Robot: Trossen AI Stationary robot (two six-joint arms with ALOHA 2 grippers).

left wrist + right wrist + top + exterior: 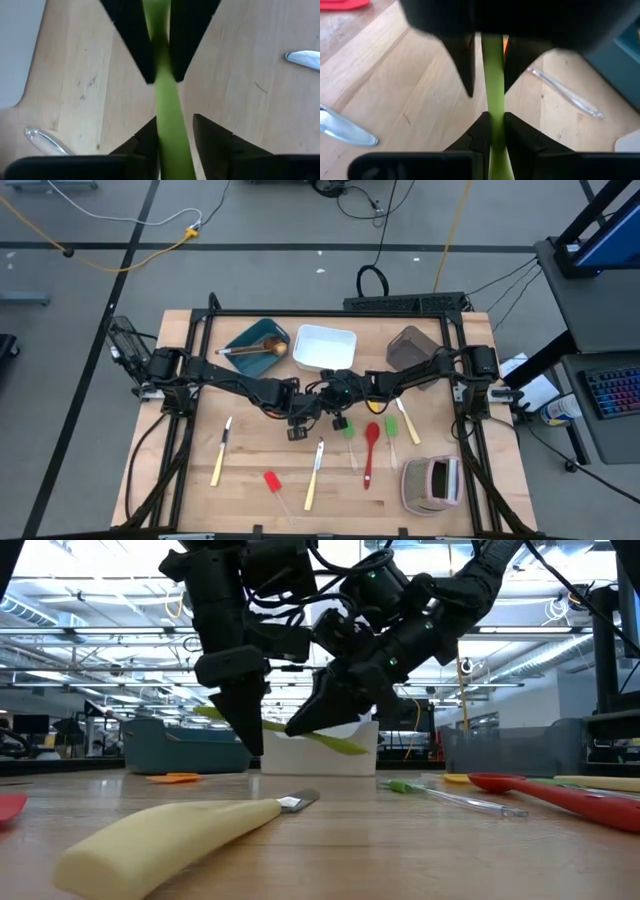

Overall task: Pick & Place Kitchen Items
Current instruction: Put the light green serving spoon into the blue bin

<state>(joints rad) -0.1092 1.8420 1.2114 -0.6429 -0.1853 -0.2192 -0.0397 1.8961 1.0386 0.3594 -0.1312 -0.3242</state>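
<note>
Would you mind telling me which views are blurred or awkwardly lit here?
Low view: bright ceiling lights backlight the arms into silhouettes; the pale-handled knife nearest the lens is soft. Both wrist views: the slim green utensil handle and dark fingers are blurred, too close.

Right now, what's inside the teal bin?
In the teal bin lie two wooden utensils, one handle pointing left over the rim, heads toward the white bin. The bin's lower corner is covered by the left arm, so anything there is unseen.
</note>
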